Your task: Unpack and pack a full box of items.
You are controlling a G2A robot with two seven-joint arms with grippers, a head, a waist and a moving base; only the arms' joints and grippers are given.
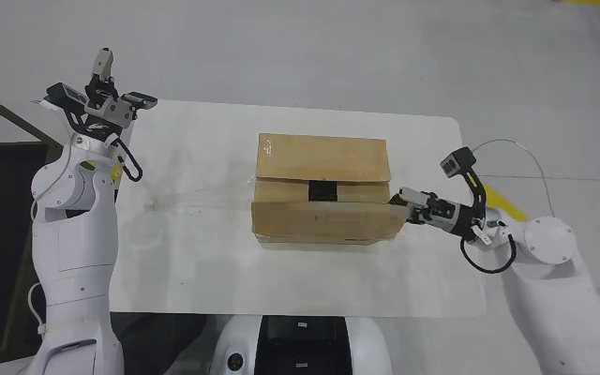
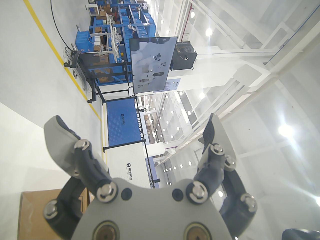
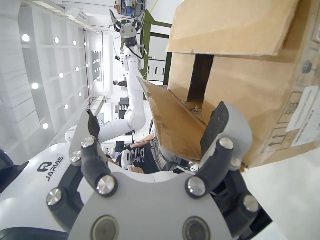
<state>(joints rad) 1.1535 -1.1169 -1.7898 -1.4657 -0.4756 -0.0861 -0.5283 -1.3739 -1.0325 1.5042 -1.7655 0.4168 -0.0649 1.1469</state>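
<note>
- Sitting in the middle of the bench (image 1: 187, 262), your cardboard box (image 1: 321, 187) has its top flaps partly closed, with a dark gap between them.
- Your right hand (image 3: 155, 116) is at the box's right end, fingers spread, with a loose flap (image 3: 172, 123) edge between them.
- Your left hand (image 2: 135, 121) is raised by the bench's far left corner, spread, holding nothing, well apart from the box.
</note>
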